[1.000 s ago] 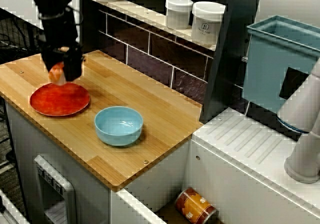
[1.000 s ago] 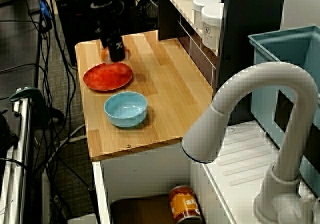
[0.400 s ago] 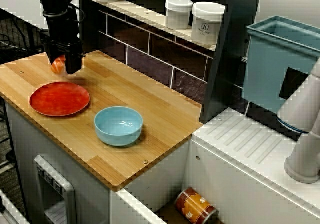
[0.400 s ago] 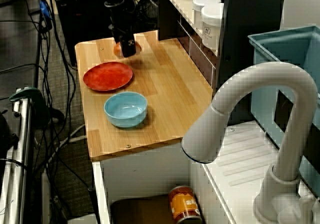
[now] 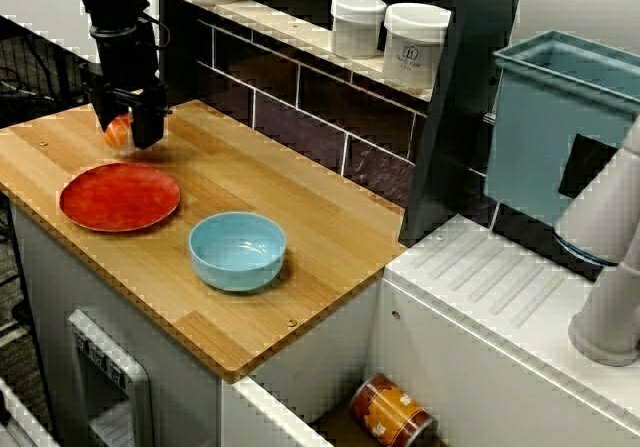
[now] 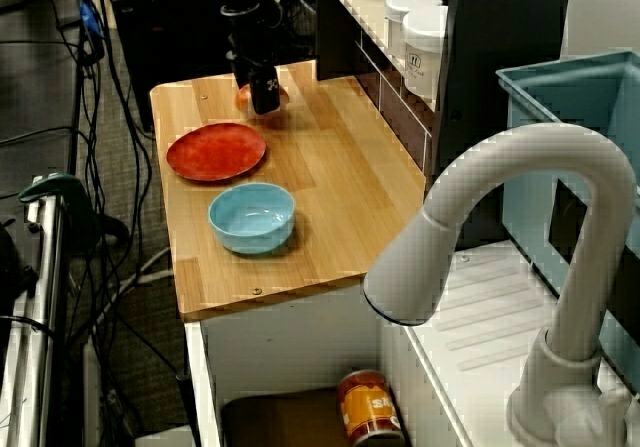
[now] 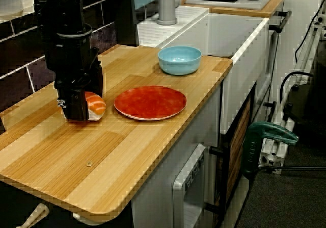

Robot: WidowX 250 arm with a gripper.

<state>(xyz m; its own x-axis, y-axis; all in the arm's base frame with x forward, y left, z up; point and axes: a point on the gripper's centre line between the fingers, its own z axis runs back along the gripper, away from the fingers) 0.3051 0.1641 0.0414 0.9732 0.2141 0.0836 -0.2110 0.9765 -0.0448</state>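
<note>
From the view above the counter, the black gripper (image 5: 130,132) hangs low at the back left of the wooden counter (image 5: 300,237). Its fingers are closed on a sushi piece (image 5: 117,131), orange on top and pale beneath. The red plate (image 5: 119,197) lies just in front of it, apart from it, and the blue bowl (image 5: 238,250) sits further along toward the sink.

From the view behind the white tap (image 6: 480,217), the gripper (image 6: 263,99) covers most of the sushi piece (image 6: 243,96), and only an orange edge shows beside the finger. The sushi sits beyond the plate's (image 6: 215,152) far rim, not over it. A tin (image 6: 368,407) lies on its side down in the sink.

The low view from the counter's end shows it best. The gripper (image 7: 76,110) is clamped across the sushi piece (image 7: 96,105), with the salmon-coloured top and white rice bulging out on the plate (image 7: 150,102) side. It is at the wood or a hair above it; I cannot tell which.

The sushi looks light and probably rubbery or soft, with a rounded top that could slip. I'd say the long flat sides, where the fingers sit now, are the sensible place to hold it, and a gentle squeeze would be enough.
</note>
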